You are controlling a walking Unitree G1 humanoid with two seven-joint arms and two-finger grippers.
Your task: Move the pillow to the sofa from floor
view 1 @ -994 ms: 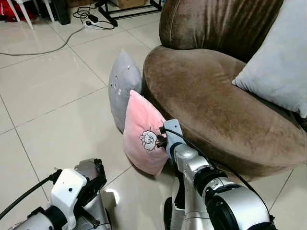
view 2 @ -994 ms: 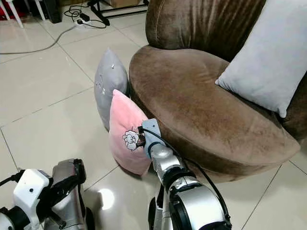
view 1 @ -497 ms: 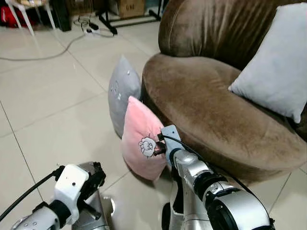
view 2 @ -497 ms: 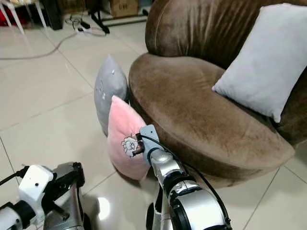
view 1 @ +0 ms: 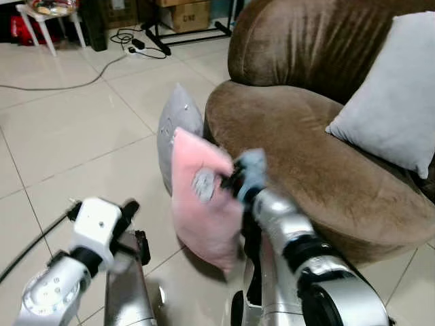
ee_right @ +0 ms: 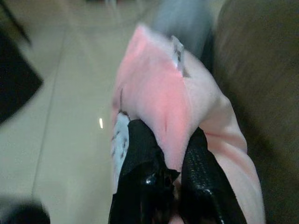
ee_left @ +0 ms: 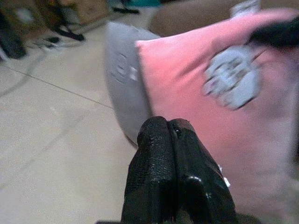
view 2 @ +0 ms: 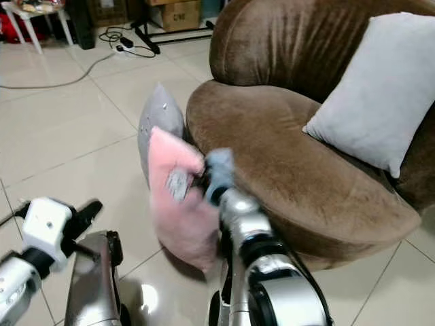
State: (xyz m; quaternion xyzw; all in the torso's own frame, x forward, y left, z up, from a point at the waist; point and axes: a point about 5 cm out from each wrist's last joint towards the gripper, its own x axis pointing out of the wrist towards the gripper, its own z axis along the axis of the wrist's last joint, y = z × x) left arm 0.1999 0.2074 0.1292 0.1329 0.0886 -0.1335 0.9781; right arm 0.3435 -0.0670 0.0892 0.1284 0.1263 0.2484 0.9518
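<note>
A pink pillow with a small cartoon print hangs just off the floor beside the brown sofa. My right gripper is shut on its side, and in the right wrist view the fingers pinch a fold of the pink pillow. A grey pillow leans on the sofa behind it. My left gripper is shut and empty, low at the left, pointing at the pink pillow. The picture is blurred by motion.
A light grey cushion rests on the sofa seat against the backrest. Pale floor tiles spread out to the left. A power strip with cables and a white stool stand far back.
My right gripper has lifted the pink pillow off the floor and tilted it. My left arm has risen and swung toward the pillow.
</note>
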